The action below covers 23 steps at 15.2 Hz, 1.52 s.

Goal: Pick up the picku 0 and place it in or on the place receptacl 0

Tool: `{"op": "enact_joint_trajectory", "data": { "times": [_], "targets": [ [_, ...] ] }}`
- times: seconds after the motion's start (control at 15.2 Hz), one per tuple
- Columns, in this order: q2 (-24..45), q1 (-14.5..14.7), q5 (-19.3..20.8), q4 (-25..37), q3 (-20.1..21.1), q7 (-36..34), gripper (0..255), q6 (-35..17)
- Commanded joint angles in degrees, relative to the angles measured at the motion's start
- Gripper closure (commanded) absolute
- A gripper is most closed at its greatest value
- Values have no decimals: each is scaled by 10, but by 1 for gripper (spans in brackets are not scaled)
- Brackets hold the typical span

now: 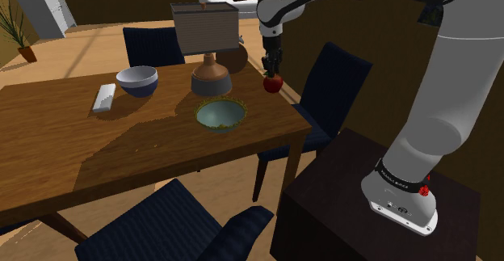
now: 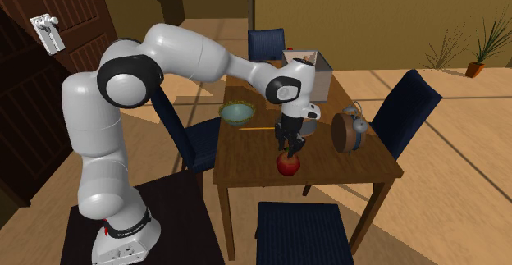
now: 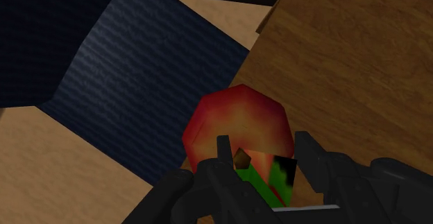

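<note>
Red apple (image 3: 239, 129), stem end toward fingers (image 3: 310, 161)

On the table (image 1: 48, 138) the lamp (image 1: 208, 57) stands just behind the near bowl (image 1: 220, 114).

The surface (image 1: 48, 138) is grained, matt wood; the chair (image 3: 139, 84) wears ribbed dark-blue cloth; the apple (image 2: 287, 166) looks smooth and faintly glossy.

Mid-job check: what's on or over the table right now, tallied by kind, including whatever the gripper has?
Bowls: 2, green bowl and white and blue bowl
Lamp: 1
Alarm clock: 1
White flat remote-like block: 1
Apple: 1, clasped by the gripper
Pencil: 1
Total: 7
</note>
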<state>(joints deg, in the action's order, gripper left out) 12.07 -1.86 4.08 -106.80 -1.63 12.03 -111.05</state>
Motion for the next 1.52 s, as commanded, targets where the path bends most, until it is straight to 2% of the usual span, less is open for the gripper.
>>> {"op": "enact_joint_trajectory", "data": {
  "times": [0.0, 0.13, 1.45],
  "targets": [
    [0, 0, 0, 0, 0, 0, 255, 0],
    [0, 0, 0, 0, 0, 0, 255, 0],
    [-32, 1, -2, 113, 0, 9, 255, 144]
  ]
}}
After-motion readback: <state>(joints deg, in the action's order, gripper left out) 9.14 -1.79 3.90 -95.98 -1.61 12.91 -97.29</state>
